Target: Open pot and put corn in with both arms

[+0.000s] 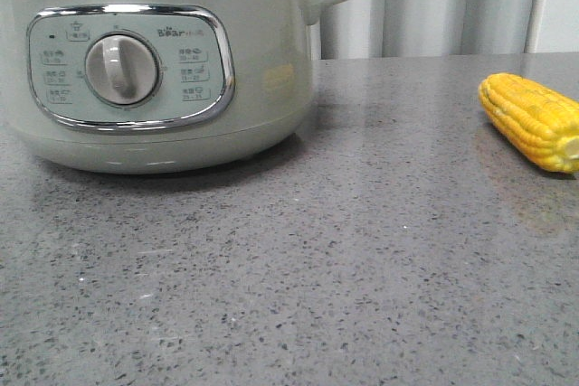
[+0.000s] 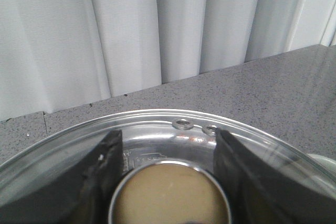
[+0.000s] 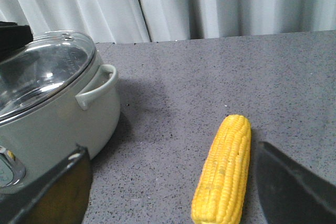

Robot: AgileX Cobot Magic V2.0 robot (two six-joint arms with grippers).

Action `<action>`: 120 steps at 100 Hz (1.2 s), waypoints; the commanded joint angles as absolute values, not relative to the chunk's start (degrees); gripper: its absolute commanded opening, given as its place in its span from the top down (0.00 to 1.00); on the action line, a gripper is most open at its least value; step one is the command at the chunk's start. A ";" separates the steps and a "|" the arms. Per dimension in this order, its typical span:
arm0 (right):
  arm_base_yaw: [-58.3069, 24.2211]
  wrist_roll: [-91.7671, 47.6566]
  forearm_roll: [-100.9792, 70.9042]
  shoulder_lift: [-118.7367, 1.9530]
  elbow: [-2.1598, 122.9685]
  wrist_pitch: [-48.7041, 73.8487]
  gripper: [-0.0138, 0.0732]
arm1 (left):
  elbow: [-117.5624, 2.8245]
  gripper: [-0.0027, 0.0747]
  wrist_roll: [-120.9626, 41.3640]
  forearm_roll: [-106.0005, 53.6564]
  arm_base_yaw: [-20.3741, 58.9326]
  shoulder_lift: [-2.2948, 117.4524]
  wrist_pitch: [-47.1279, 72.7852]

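My left fingers straddle the pot lid knob, spread, while my right fingers spread short of the corn at three o'clock.

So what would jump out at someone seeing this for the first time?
Probably the big pale green pot with its beige dial, filling the left of the grey table. Next, the bright yellow corn lying alone at the right edge. The left hand sits open over the knob of the pot's glass lid, which is on the pot.
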State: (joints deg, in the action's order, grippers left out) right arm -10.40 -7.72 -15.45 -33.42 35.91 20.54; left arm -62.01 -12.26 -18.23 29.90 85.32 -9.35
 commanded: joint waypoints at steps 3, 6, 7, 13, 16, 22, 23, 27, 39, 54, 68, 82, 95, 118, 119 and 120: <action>-10.15 -8.24 -15.21 -33.73 38.12 15.42 0.21 | -64.13 0.96 -12.28 -18.33 29.24 78.33 -21.22; -10.15 -8.24 -15.21 -33.73 38.12 15.42 0.21 | -64.13 0.96 -12.28 -18.33 28.69 76.93 -21.81; -10.15 -8.24 -15.21 -33.73 38.12 15.42 0.21 | -64.13 0.96 -12.28 -18.33 28.38 76.56 -21.81; -10.15 -8.24 -15.21 -33.73 38.12 15.39 0.21 | -64.13 0.96 -12.38 -18.33 26.68 73.13 -21.34; -10.15 -8.24 -15.21 -33.73 38.12 15.39 0.21 | -64.13 0.96 -12.38 -18.33 25.18 71.60 -20.58; -10.15 -8.24 -15.21 -33.73 38.12 15.39 0.21 | -64.13 0.96 -12.38 -18.33 22.05 68.38 -17.72; -10.15 -8.24 -15.21 -33.73 38.12 15.39 0.21 | -64.13 0.96 -12.38 -18.33 21.13 68.04 -17.32; -10.15 -8.24 -15.21 -33.73 38.12 15.39 0.21 | -64.13 0.96 -12.38 -18.33 18.58 66.12 -14.65; -10.15 -8.24 -15.21 -33.73 38.12 15.39 0.21 | -63.28 0.96 -12.38 -18.33 8.14 61.78 -6.39; -10.15 -8.24 -15.21 -33.73 38.12 15.39 0.21 | -56.91 0.96 -12.38 -18.33 -5.63 57.58 -3.79; -10.15 -8.24 -15.21 -33.73 38.12 15.39 0.21 | -47.44 0.96 -12.38 -20.57 -12.69 55.22 -5.49; -10.15 -8.24 -15.21 -33.73 38.12 15.39 0.21 | -37.34 0.96 -12.38 -23.86 -11.34 55.76 -9.87; -10.15 -8.24 -15.21 -33.73 38.12 15.39 0.21 | -30.41 0.96 -12.38 -23.86 -9.16 56.92 -14.45; -10.15 -8.24 -15.21 -33.73 38.12 15.39 0.21 | -24.54 0.96 -12.38 -23.74 -6.07 59.32 -25.41; -10.15 -8.24 -15.21 -33.73 38.12 15.39 0.21 | -24.56 0.96 -12.38 -23.74 -5.91 59.47 -25.49; -10.15 -8.24 -15.21 -33.73 38.12 15.39 0.21 | -24.56 0.96 -12.38 -23.74 -5.90 59.66 -25.50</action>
State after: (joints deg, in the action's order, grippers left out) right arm -10.40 -7.72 -15.45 -33.42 35.91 20.11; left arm -23.20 -12.64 -23.64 -6.85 59.74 -13.68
